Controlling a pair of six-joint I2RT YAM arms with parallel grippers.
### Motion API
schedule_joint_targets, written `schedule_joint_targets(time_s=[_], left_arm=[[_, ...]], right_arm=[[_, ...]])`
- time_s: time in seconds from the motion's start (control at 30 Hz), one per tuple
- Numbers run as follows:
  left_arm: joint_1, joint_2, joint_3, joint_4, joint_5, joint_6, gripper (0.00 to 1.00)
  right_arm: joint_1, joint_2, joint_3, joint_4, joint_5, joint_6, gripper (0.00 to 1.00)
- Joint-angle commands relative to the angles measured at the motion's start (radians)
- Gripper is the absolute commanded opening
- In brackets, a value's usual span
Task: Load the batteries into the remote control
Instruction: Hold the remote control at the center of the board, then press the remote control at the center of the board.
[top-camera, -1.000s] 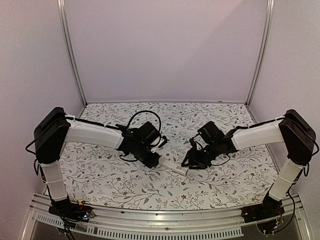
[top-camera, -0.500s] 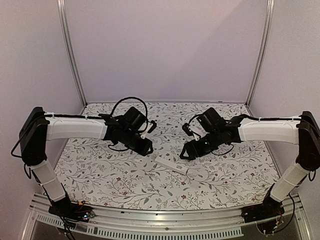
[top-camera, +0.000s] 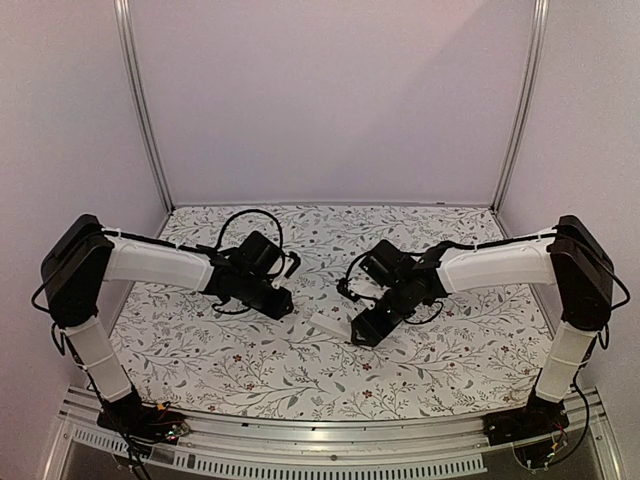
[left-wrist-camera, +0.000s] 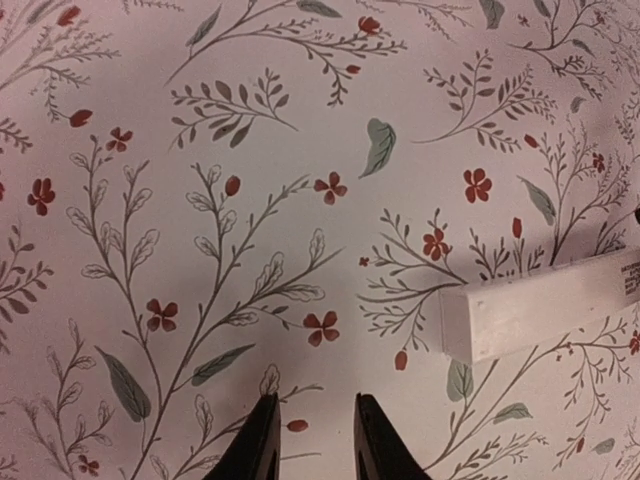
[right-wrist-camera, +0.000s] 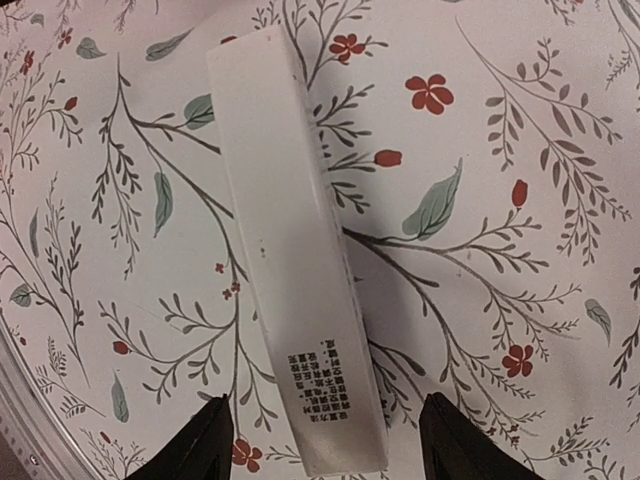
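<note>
Remote (right-wrist-camera: 290, 250) flat on desk (right-wrist-camera: 520, 120), one end btwn R claw (right-wrist-camera: 330, 445) tips, spread wide, not touching. L claw (left-wrist-camera: 315, 440) near remote's other end, slightly open, empty.

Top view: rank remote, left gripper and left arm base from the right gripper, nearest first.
1. Remote, mid-table, lying between the open jaws of the right gripper.
2. Left gripper, just left of the remote.
3. Left arm base, at the near-left corner.

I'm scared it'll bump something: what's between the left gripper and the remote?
Nothing: just bare flowery table between left gripper and remote control, in left wrist view.
</note>
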Motion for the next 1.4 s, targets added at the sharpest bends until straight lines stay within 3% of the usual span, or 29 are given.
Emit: schedule_joint_targets(time_s=[0.0,0.33,0.83,1.37], left_arm=[[-0.008,0.001,-0.039,0.164,-0.01,0.042,0.26],[-0.032,0.008,-0.153,0.451,-0.007,0.134,0.21],[-0.085,0.173,0.004,0.225,-0.11,0.127,0.13],[-0.187,0.188,-0.003,0.237,-0.06,0.132,0.05]], right_arm=[[0.014,0.027,0.016,-0.017,0.07,-0.041,0.63],[0.019,-0.01,-0.139,0.137,0.082,-0.052,0.58],[0.039,0.001,-0.16,0.151,0.103,-0.12,0.46],[0.038,0.004,-0.154,0.156,0.066,-0.132,0.33]])
